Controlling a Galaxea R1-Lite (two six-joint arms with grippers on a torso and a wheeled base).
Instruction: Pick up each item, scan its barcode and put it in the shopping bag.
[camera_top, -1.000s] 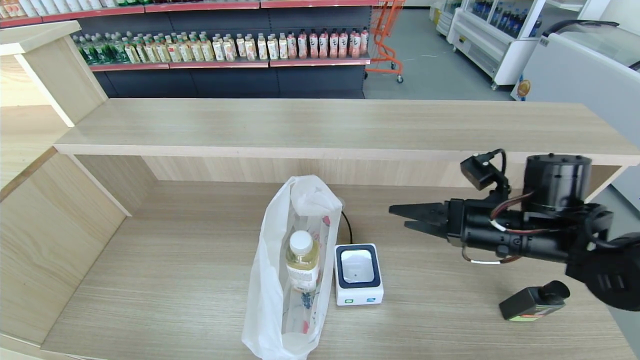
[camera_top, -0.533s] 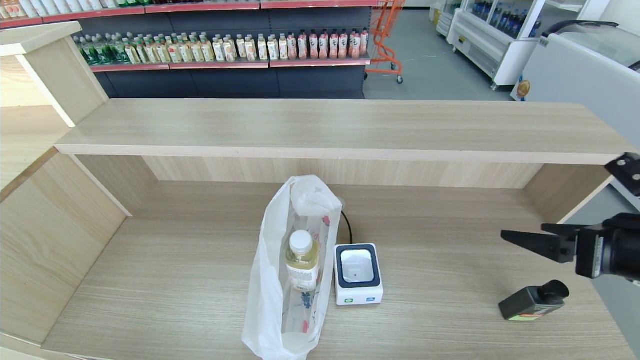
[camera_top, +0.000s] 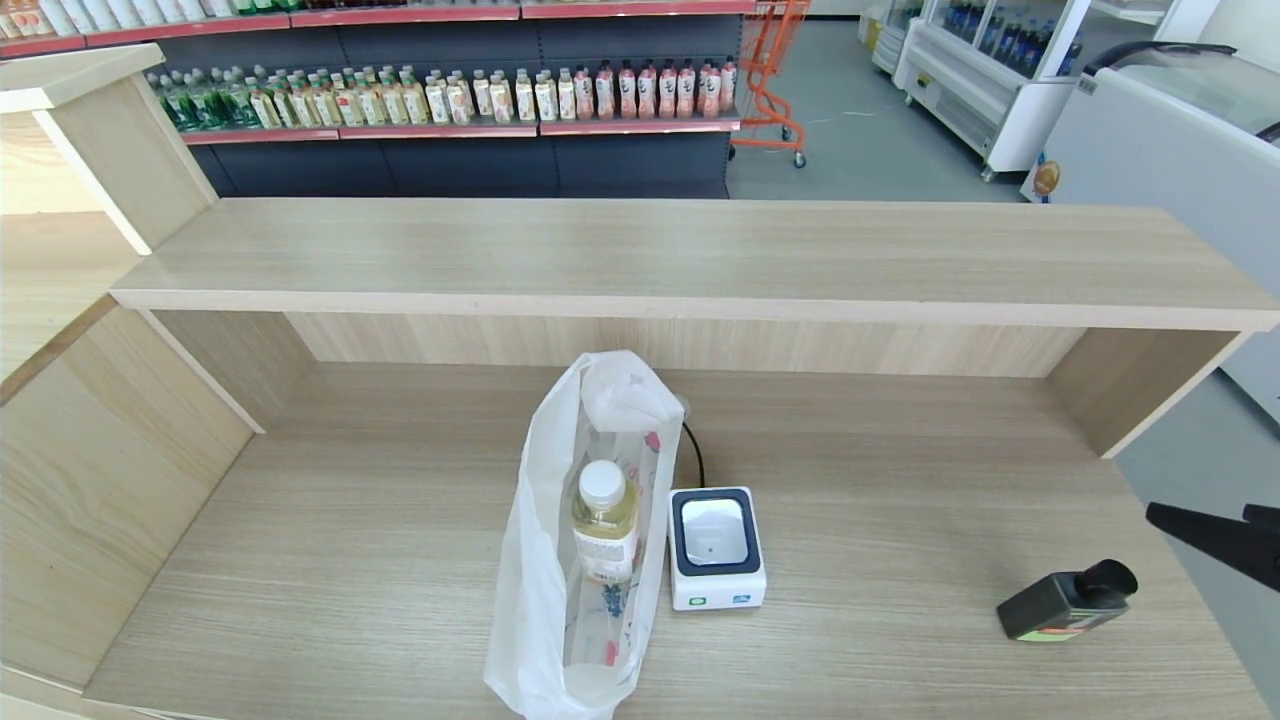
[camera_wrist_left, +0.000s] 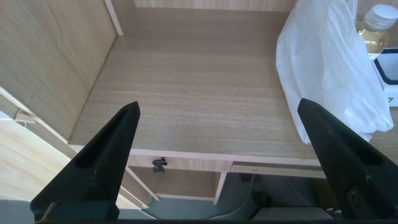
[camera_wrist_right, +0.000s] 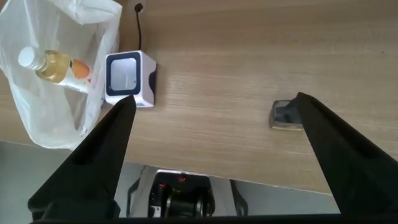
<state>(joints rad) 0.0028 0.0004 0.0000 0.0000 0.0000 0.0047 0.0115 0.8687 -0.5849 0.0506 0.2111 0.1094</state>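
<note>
A light wooden table was seen carrying a white translucent plastic shopping bag standing open near the front edge. The left gripper and the right gripper were both held spread wide, grasping nothing. A white square barcode scanner was set just beside the bag. A yellow drink bottle with a white cap was found upright inside the bag. A small dark bottle with a black cap was left lying near the table's right edge.
</note>
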